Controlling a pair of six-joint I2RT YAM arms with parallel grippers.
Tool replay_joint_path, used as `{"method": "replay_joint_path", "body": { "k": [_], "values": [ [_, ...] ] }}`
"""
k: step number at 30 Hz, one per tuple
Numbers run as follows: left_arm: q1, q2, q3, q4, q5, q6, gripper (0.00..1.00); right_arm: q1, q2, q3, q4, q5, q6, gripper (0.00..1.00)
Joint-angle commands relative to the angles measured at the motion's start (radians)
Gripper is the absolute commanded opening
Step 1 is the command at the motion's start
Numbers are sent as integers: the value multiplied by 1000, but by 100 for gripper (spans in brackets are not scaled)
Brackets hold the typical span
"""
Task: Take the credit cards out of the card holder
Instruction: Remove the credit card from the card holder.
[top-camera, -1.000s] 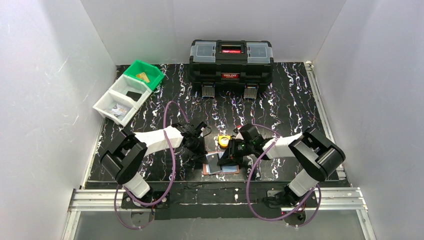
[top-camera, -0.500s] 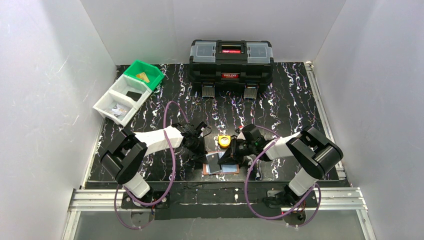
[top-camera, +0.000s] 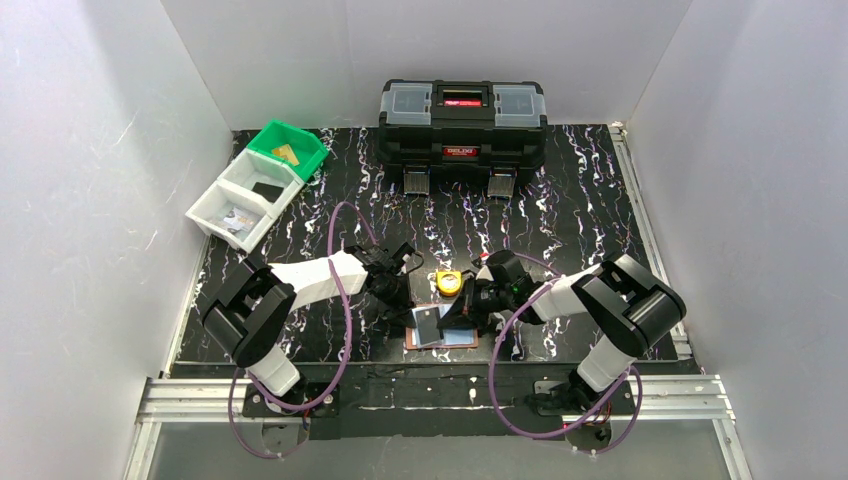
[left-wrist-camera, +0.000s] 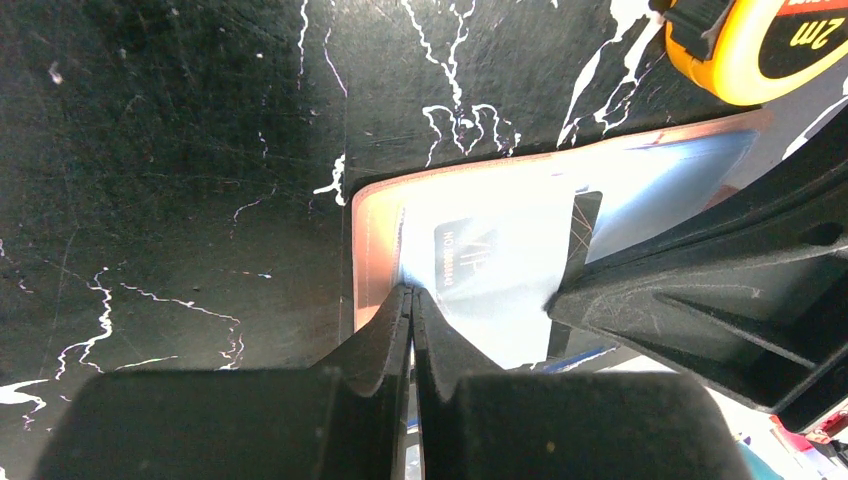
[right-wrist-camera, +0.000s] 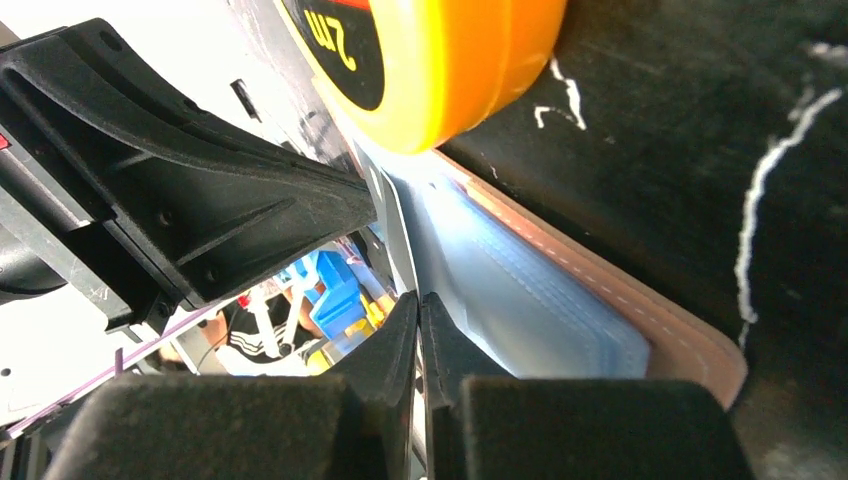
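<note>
- The card holder (left-wrist-camera: 362, 250) lies open and flat on the black marbled table (left-wrist-camera: 180, 150), near its front edge, between the two arms.
- A credit card (left-wrist-camera: 470, 262) with dark lettering shows under the pale clear sleeve of its left page.
- The left gripper (left-wrist-camera: 412, 297) has its fingers clenched tip to tip, holding nothing; the tips rest on the sleeve just inside the tan rim.
- The right gripper (right-wrist-camera: 418, 302) has its fingers drawn together over the sleeves on the other side. A thin grey sheet edge runs up to the tips; whether it is pinched cannot be told.
- The yellow tape measure (right-wrist-camera: 450, 60) sits just beyond the holder's far edge.
- Farther back, the green bin (top-camera: 288, 150) holds a gold-tan card (top-camera: 288, 153).
- The black toolbox (top-camera: 462, 122) stands at the far wall.
</note>
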Motion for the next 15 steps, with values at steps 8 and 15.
{"method": "replay_joint_path", "body": {
  "k": [8,15],
  "values": [
    [-21,61,-26,-84,-56,9,0,-9,-98,35,-258,110,-129,7],
    [-21,58,-17,-93,-61,15,0,-9,-153,68,-374,161,-203,5]
  ]
}}
